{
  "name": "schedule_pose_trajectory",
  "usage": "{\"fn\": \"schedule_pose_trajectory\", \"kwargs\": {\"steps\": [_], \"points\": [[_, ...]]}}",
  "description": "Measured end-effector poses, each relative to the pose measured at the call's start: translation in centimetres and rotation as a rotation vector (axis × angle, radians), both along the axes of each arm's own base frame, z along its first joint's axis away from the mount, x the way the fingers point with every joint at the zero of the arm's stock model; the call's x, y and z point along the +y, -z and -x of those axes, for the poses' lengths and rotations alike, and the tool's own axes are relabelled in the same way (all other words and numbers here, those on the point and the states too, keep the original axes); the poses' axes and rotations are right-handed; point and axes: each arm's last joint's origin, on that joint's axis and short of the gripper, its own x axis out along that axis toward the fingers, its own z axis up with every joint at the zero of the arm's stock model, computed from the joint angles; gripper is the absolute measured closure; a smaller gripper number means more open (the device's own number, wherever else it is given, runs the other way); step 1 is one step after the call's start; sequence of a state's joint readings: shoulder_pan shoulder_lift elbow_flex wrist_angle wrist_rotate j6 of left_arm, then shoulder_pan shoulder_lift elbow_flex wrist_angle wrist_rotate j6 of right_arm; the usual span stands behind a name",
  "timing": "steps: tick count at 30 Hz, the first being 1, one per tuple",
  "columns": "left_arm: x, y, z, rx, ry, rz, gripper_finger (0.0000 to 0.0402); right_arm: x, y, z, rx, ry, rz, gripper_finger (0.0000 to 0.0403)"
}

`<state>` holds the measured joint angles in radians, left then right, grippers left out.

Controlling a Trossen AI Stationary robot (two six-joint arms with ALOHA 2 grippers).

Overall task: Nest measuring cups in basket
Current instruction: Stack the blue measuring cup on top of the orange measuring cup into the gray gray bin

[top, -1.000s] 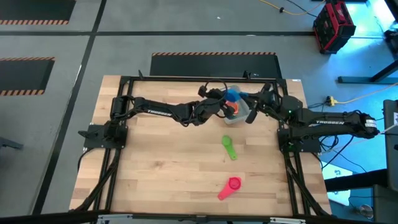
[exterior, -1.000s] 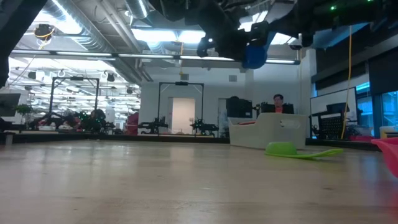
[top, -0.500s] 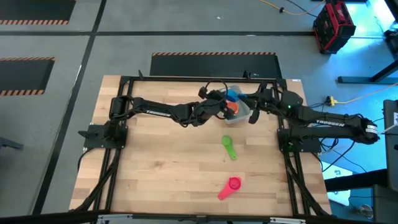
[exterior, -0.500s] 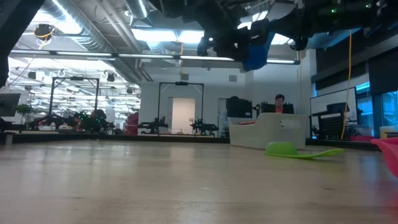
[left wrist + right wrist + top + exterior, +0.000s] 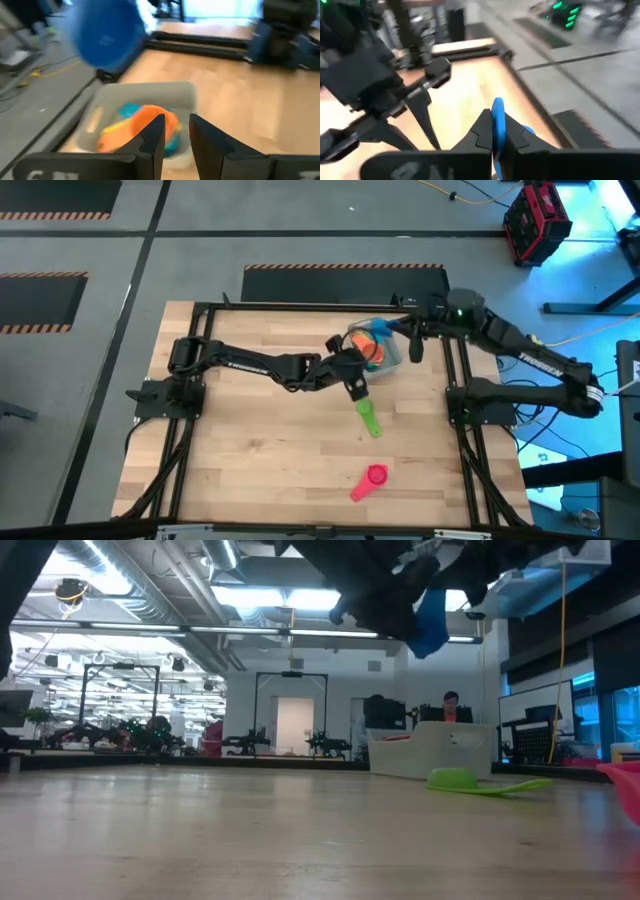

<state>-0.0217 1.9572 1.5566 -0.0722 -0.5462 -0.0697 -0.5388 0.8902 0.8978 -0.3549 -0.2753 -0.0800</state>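
Observation:
The dark blue measuring cup (image 5: 430, 620) hangs high in the air, its bowl also in the left wrist view (image 5: 106, 36), held by my right gripper (image 5: 412, 343), which is shut on it above the basket's right end. The translucent basket (image 5: 392, 358) holds an orange cup (image 5: 150, 120) sitting on a light blue one (image 5: 129, 108). My left gripper (image 5: 356, 387) is open, just on the near side of the basket, above the green cup (image 5: 368, 418). That cup lies on the table, and the pink cup (image 5: 375, 477) lies nearer the near edge. My right gripper pinches the dark blue cup by its flat handle (image 5: 498, 116), which stands edge-on between the two fingers. The cup is lifted clear of the table and the basket, and its bowl (image 5: 430, 625) hangs tilted below the fingers.
The basket (image 5: 430, 750) stands near the far edge, between the two arm bases. Bare wood lies left of the green cup (image 5: 455, 780) and around the pink cup (image 5: 625, 785). Black frame rails run along the table's edges. A person sits in the room far behind the basket.
My left gripper has drawn back from over the basket toward the near edge and now hovers above the green cup. My right arm has turned its gripper almost in place, tipping the dark blue cup.

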Motion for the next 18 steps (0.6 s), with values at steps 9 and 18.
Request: {"fn": "schedule_pose_trajectory", "kwargs": {"steps": [9, 18], "points": [[-0.8, 0.5, 0.1, 0.055, 0.096, 0.042, 0.0321, -4.5, -0.7, -1.8, 0.103, -0.190, -0.232, 0.0397], [-0.8, 1.1, 0.5, 0.128, 0.096, 0.045, 0.0321, -9.7, 2.6, -3.5, 0.138, -0.335, -0.526, 0.0397]]}}
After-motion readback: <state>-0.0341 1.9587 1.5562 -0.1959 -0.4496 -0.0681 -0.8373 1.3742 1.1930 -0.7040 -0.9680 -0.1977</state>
